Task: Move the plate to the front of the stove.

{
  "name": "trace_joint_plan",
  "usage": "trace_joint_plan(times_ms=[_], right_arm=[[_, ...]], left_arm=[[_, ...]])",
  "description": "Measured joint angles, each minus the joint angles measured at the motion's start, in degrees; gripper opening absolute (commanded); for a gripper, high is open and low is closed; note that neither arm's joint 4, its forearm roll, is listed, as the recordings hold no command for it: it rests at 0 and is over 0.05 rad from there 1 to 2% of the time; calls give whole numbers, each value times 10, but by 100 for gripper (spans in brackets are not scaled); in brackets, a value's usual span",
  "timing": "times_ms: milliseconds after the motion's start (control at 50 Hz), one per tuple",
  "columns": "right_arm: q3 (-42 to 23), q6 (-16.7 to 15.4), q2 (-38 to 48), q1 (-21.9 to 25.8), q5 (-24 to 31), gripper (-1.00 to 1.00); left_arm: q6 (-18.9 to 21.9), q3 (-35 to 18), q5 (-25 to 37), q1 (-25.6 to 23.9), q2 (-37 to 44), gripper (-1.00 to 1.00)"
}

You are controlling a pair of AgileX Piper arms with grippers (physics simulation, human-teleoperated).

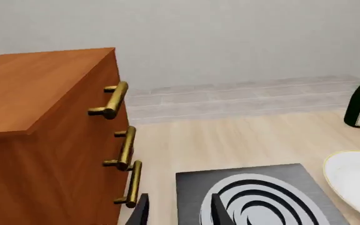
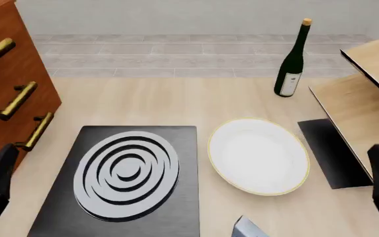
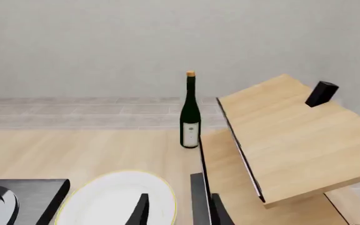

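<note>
Resting plate (image 2: 258,155), right of stove (image 2: 120,185)

A wooden drawer cabinet (image 2: 5,89) (brass handles) stands left, a dark wine bottle (image 2: 291,64) upright far right.

You've got a pale light-wood tabletop (image 2: 176,103) carrying everything. Flat on it: the black brushed-metal square stove (image 2: 120,180) with silver-grey spiral rings, and the round white plate (image 2: 258,155) with thin gold rim just beside the stove's right edge, not touching. A dark green wine bottle (image 2: 291,61) stands upright farther back. A smaller plain black flat rectangle (image 2: 331,153) lies right of the plate.
</note>
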Motion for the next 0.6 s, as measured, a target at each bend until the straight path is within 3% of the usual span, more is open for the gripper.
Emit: trace_joint_plan(times_ms=[420,600], right_arm=[[-14,17,41,-16,-24,100],[-53,-30,66,-12,-10,100]], left_arm=[[-26,25,-63,27,12,100],[-28,13,-62,29,22,100]])
